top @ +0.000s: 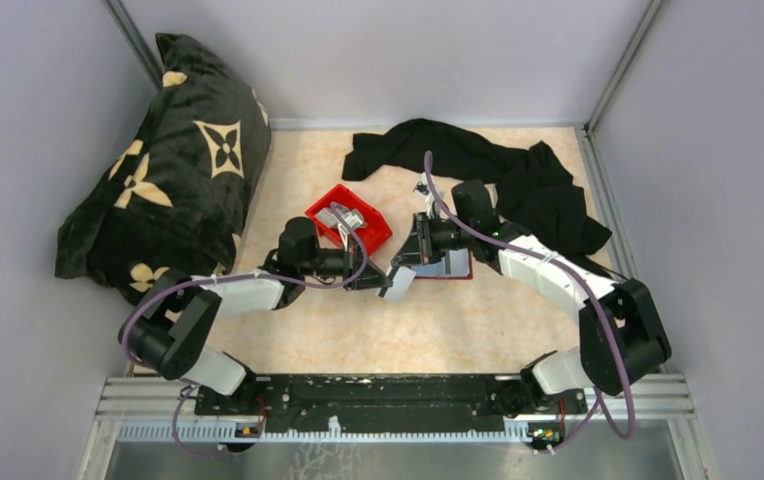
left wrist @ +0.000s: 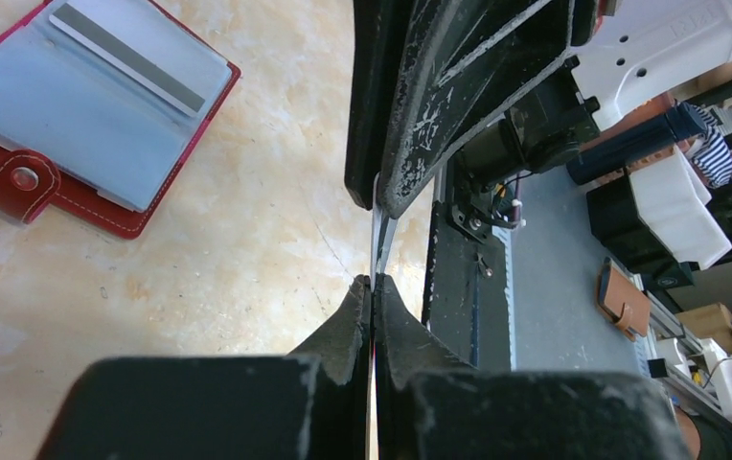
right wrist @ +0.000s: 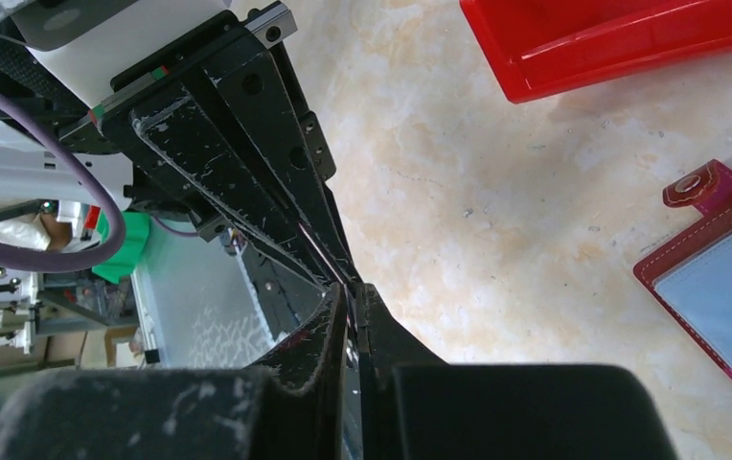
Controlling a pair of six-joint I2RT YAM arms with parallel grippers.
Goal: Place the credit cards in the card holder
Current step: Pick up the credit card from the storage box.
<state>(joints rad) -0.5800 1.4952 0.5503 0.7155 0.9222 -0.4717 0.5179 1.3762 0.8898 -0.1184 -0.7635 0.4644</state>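
left gripper (left wrist: 373, 284): clamped tight on the credit card (left wrist: 378, 240), which sits edge-on between its pads
right gripper (right wrist: 351, 293): pinched onto the same card from the opposite edge, tip to tip with the left gripper
credit card: off the table (top: 478, 320), held by both; only the top view shows its pale grey face, the wrist views show just a thin line
card holder (left wrist: 75, 125): open flat on the table, just beside the joined fingertips on the right arm's side
second card (left wrist: 137, 53): left wrist and top views; has a dark stripe and lies on the holder's pale inner pocket
snap (right wrist: 693, 182): metal stud on a dark red tab, seen in both wrist views
red bin (right wrist: 621, 48): just beyond the left gripper; the top view shows pale cards (top: 343, 215) inside, the right wrist view shows only a corner
black cloth (top: 478, 160): beyond the right gripper, top view only
pillow (top: 158, 170): well to the left of the left gripper; black with cream flower motifs
writing: raised marks on the white arm shell (left wrist: 717, 19), possibly letters, too blurred to read
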